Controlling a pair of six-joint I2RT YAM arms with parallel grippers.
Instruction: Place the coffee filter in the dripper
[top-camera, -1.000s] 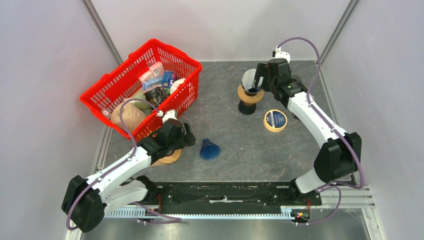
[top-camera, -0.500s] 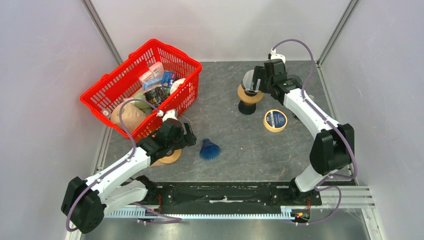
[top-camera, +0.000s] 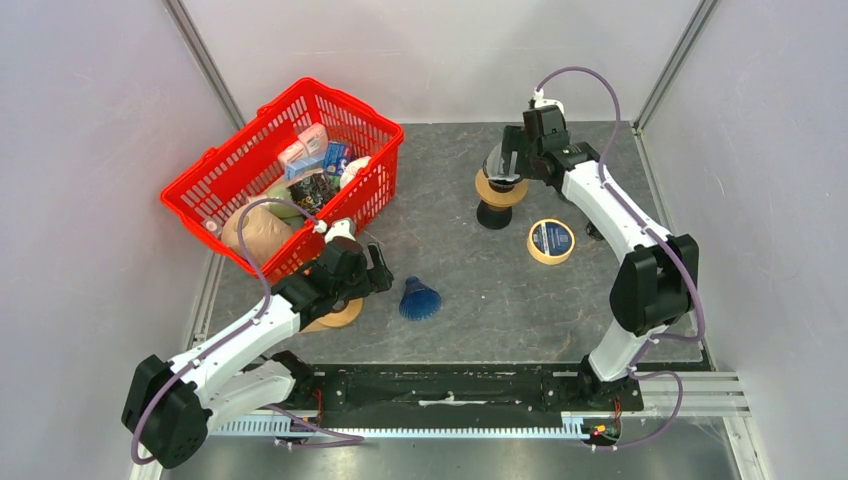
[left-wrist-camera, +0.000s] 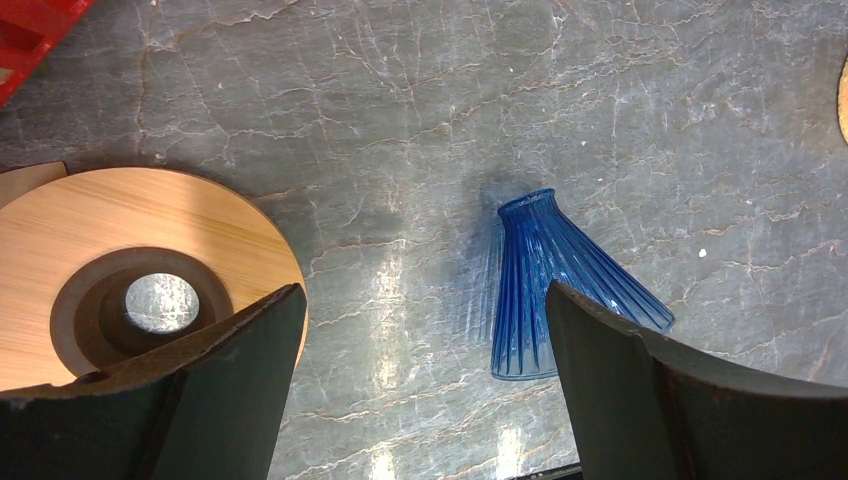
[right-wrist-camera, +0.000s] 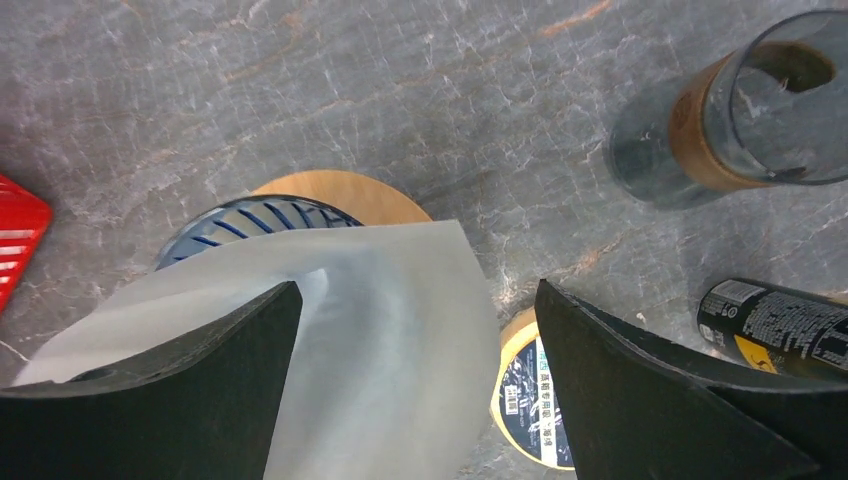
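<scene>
The white paper coffee filter (right-wrist-camera: 380, 330) sits in the blue-ribbed dripper (right-wrist-camera: 240, 222), which rests on a wooden ring at the back of the table. In the top view the filter (top-camera: 497, 160) and dripper (top-camera: 495, 188) are just left of my right gripper (top-camera: 510, 165). The right gripper (right-wrist-camera: 417, 290) is open, with its jaws wide on either side of the filter's upper edge. My left gripper (left-wrist-camera: 425, 290) is open and empty over bare table near the front left (top-camera: 378, 270).
A blue ribbed glass cone (left-wrist-camera: 560, 285) lies on its side right of the left gripper, and a wooden disc with a hole (left-wrist-camera: 130, 270) lies to its left. A red basket (top-camera: 215, 175) of goods stands back left. A tape roll (top-camera: 551, 241), a glass tumbler (right-wrist-camera: 760, 110) and a black can (right-wrist-camera: 780, 325) are near the dripper.
The right arm's wrist has swung a little toward the back of the table above the dripper. The filter stays in the dripper. The left arm has not moved.
</scene>
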